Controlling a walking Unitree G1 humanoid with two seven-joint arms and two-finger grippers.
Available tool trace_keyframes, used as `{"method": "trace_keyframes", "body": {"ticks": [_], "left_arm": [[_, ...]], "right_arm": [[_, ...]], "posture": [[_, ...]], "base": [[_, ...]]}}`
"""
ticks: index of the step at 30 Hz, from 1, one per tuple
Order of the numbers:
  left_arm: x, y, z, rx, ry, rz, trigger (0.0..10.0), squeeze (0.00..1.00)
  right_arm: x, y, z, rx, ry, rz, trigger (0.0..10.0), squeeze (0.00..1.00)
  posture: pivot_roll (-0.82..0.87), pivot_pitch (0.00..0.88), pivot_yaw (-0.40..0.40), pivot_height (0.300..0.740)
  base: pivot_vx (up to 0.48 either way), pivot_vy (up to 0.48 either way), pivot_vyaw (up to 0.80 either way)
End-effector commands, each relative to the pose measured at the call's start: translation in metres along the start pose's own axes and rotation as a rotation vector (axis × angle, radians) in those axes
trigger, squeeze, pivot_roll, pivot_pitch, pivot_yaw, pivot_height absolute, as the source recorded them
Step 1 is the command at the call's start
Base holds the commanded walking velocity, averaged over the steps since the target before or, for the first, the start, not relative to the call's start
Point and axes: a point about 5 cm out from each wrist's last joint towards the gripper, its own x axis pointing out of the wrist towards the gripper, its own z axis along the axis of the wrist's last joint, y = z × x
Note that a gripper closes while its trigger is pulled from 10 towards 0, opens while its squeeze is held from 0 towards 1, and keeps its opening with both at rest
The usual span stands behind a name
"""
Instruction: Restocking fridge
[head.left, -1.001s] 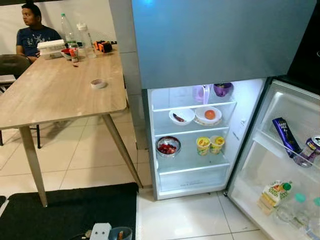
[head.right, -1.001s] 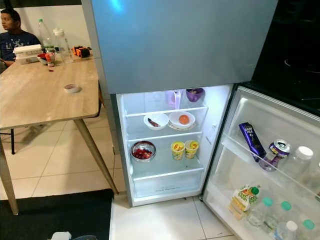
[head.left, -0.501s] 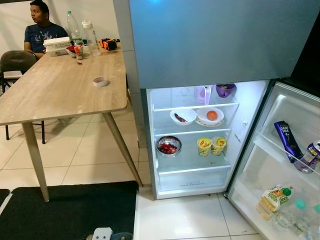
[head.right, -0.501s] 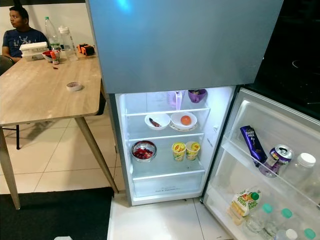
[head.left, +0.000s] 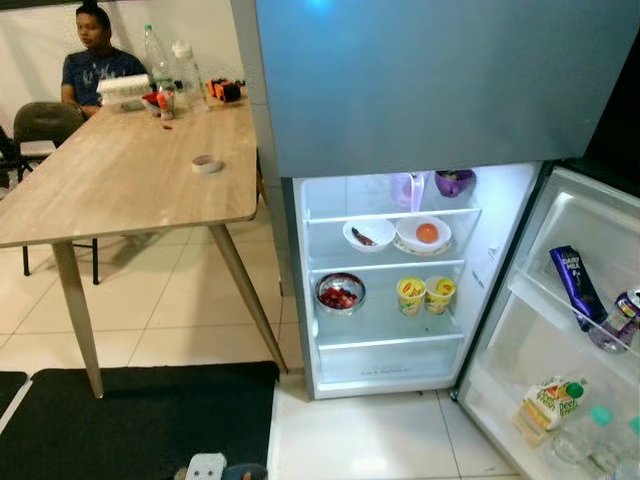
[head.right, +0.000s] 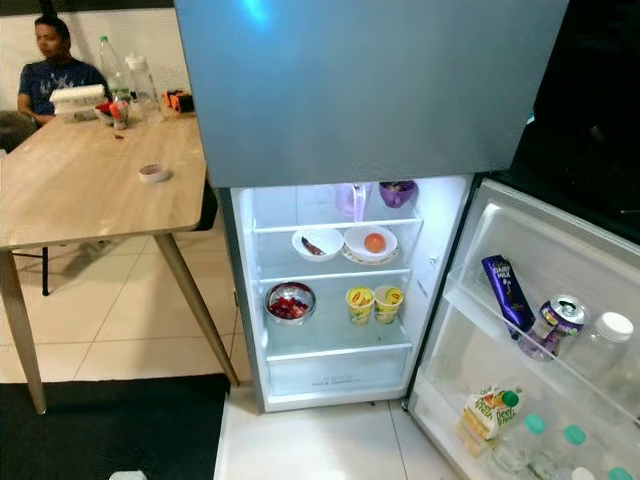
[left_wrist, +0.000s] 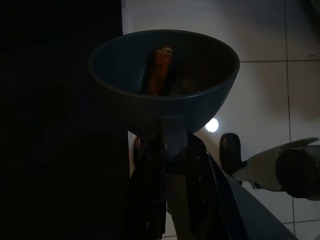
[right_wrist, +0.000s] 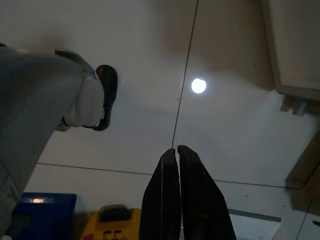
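Left wrist view gives me the blue bowl (left_wrist: 165, 80), an orange carrot-like piece (left_wrist: 157, 70) lying inside, its handle pinched between my left gripper's (left_wrist: 172, 145) closed fingers, low over the white tiled floor (left_wrist: 260, 95). My right gripper (right_wrist: 176, 155) hangs with fingers pressed together, holding nothing. Ahead, the fridge (head.left: 385, 290) stands open.

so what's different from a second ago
Mostly the camera: the whole scene has slid right and down, so the view has turned a little left. The person at the table has turned their head. The left tool holds a blue bowl; the fridge shelves and open door look unchanged.
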Motion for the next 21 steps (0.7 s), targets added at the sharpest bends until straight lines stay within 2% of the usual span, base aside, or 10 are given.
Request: {"method": "trace_keyframes", "body": {"ticks": [1, 17, 21], "left_arm": [[0.0005, -0.0021, -0.0006, 0.002, 0.003, -0.005, 10.0, 0.0], [0.0016, -0.0041, 0.0003, 0.009, 0.002, -0.01, 10.0, 0.0], [0.0015, -0.0037, 0.0004, 0.002, -0.002, -0.001, 10.0, 0.0]], "right_arm": [[0.0003, 0.0036, -0.0013, 0.01, 0.0, 0.01, 10.0, 0.0], [0.0001, 0.0028, -0.0007, 0.008, -0.004, 0.016, 10.0, 0.0], [-0.0001, 0.002, -0.0012, 0.005, -0.006, 0.015, 10.0, 0.0]], "posture": [[-0.07, 0.0, 0.031, 0.74], [-0.07, 0.0, 0.029, 0.74], [-0.08, 0.0, 0.029, 0.74]], "base": [[0.0, -0.371, 0.0], [0.0, -0.365, 0.0], [0.0, 0.0, 0.0]]}}
